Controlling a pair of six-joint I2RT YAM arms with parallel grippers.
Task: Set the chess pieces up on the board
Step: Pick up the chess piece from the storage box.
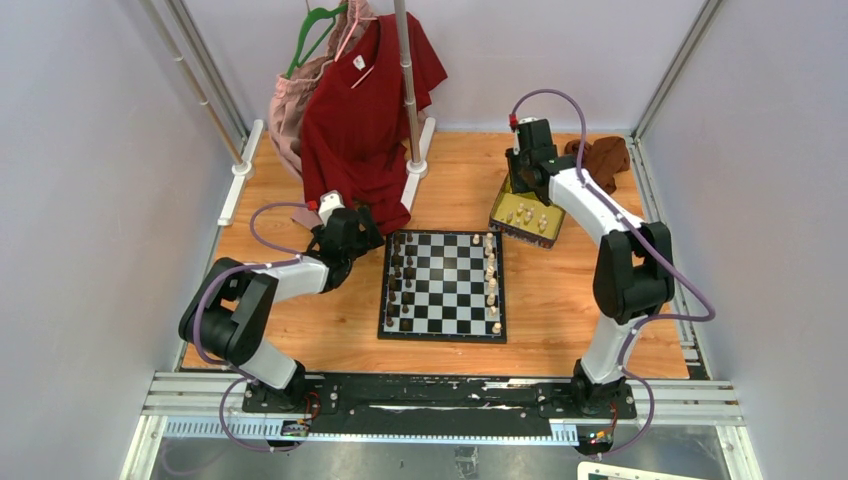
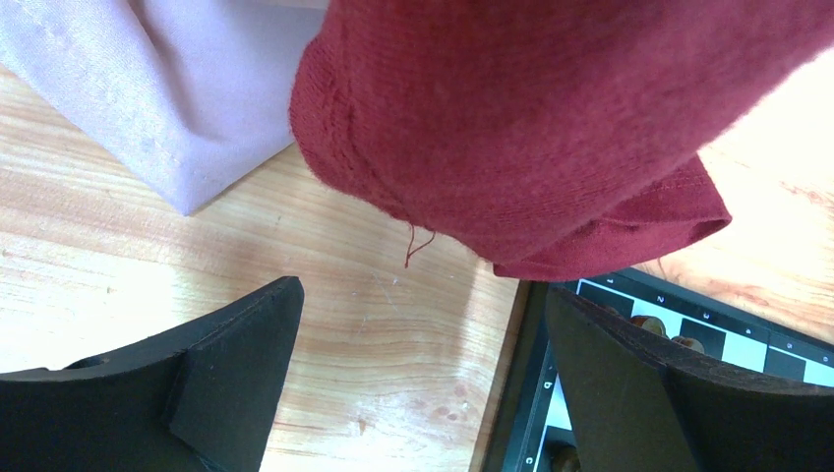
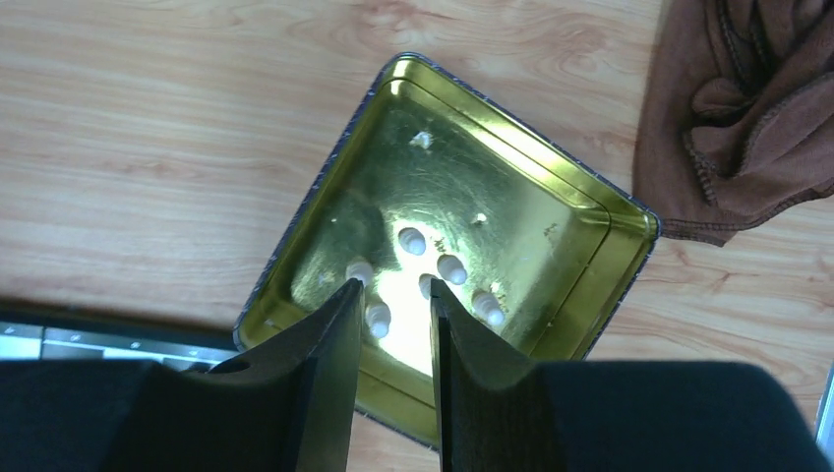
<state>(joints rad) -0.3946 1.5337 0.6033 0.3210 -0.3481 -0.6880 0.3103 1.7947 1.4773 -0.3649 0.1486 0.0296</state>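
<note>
Widest thing on my screen is the bench (image 1: 560, 340): pale wood, long grain lines, smooth finish. At its far side a red knitted shirt (image 1: 370, 110) hangs from a rail with its soft hem draped down to the wood, and a pink woven garment (image 1: 290, 105) with a stitched edge hangs beside it.

Centre of the bench lies the board (image 1: 444, 285), flat and square, with glossy black and white checks inside a thin black border. Just off its far right corner sits a gold tin (image 3: 462, 147), rectangular with rounded corners, a shiny scuffed metal floor and a low rolled rim. Next to the tin lies a crumpled brown cloth (image 3: 738, 108), fuzzy like terry.

My left end effector (image 2: 423, 305) is spread wide and released, holding nothing. Its matte black wedge-shaped fingers hang over bare wood at the board's far left corner, under the red hem.

My right end effector (image 3: 395, 287) hovers over the tin with its two fingers a narrow gap apart, clamped on nothing I can see.

Smallest now: dark pieces (image 1: 398, 285) line the board's left column and cream pieces (image 1: 491, 280) its right column. A handful of loose cream pieces (image 3: 450, 267), round-headed little turned figures, lie in the tin around the right fingertips.
</note>
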